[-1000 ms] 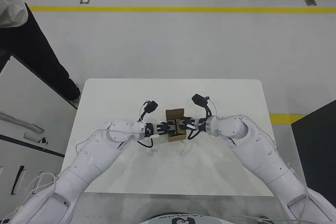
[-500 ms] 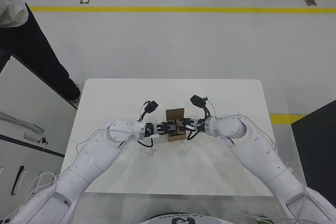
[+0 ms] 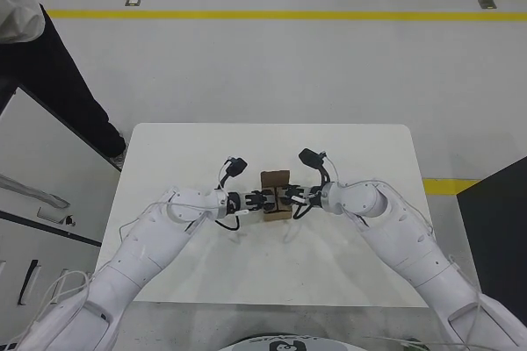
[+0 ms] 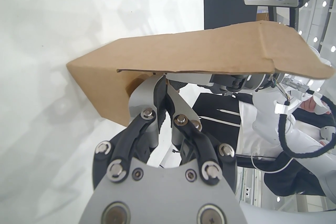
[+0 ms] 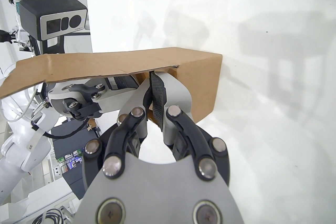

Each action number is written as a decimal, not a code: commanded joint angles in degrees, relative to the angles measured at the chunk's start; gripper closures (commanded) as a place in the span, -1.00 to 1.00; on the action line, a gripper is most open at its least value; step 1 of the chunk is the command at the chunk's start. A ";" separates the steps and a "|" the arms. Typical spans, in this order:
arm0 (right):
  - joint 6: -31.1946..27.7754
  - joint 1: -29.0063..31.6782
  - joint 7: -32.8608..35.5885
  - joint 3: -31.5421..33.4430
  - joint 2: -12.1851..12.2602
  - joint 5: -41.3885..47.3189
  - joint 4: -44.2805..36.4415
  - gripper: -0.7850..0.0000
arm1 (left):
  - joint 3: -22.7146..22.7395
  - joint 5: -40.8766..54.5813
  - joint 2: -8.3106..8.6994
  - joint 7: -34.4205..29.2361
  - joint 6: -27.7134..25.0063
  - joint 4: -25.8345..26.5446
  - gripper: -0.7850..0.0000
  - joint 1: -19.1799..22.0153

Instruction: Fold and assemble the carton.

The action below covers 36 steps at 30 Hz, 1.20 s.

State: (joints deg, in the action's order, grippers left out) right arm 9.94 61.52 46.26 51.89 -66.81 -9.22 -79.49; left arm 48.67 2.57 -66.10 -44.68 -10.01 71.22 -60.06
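A small brown carton (image 3: 275, 193) stands on the white table (image 3: 272, 263) between my two arms, a flap open at its far side. My left gripper (image 3: 265, 203) meets it from the left and is shut on the carton's side panel (image 4: 105, 93). Its fingers (image 4: 147, 93) pinch the cardboard edge under a folded flap (image 4: 210, 51). My right gripper (image 3: 286, 199) comes from the right, shut on the opposite side panel (image 5: 199, 86). Its pads (image 5: 157, 93) clamp the wall beneath the same long flap (image 5: 105, 62).
A person stands beyond the table's far left corner (image 3: 61, 79), not touching anything. A dark panel (image 3: 509, 228) rises to the right of the table. Bare tabletop lies around the carton on all sides.
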 commanded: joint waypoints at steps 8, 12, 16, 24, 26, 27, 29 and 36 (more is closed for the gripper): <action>-5.93 3.37 2.15 7.87 1.38 8.49 -2.17 -1.00 | 6.17 5.73 1.65 -5.62 -6.25 3.42 0.29 -2.82; -9.87 5.83 6.52 12.24 2.28 14.47 -4.03 -1.00 | 8.91 6.54 2.68 -9.35 -5.86 8.20 -1.00 -4.60; -9.87 5.83 6.52 12.24 2.28 14.47 -4.03 -1.00 | 9.40 5.90 2.88 -9.75 -5.40 9.00 -1.00 -4.73; -11.17 7.99 2.80 16.49 2.56 20.89 -2.74 -1.00 | 9.63 6.96 3.11 -9.61 -8.13 10.30 -1.00 -7.48; -11.08 8.53 2.24 17.36 2.61 22.65 -2.69 -1.00 | 9.82 6.81 3.25 -10.03 -8.83 10.57 -1.00 -8.18; -10.79 8.53 2.15 17.57 2.64 22.90 -2.78 -1.00 | 9.89 5.72 3.32 -9.85 -9.36 11.00 -1.00 -8.16; -10.51 8.48 1.78 17.75 2.67 22.68 -2.85 -1.00 | 9.89 5.72 3.32 -9.85 -9.36 11.00 -1.00 -8.16; -10.40 8.54 -0.23 16.92 2.46 22.02 -1.78 -1.00 | 9.26 5.15 3.28 -9.17 -8.26 10.29 -1.00 -9.10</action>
State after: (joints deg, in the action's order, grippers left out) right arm -0.49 70.16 47.16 69.30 -64.23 13.09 -81.79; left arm 58.39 8.25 -62.81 -53.96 -18.90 81.91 -68.67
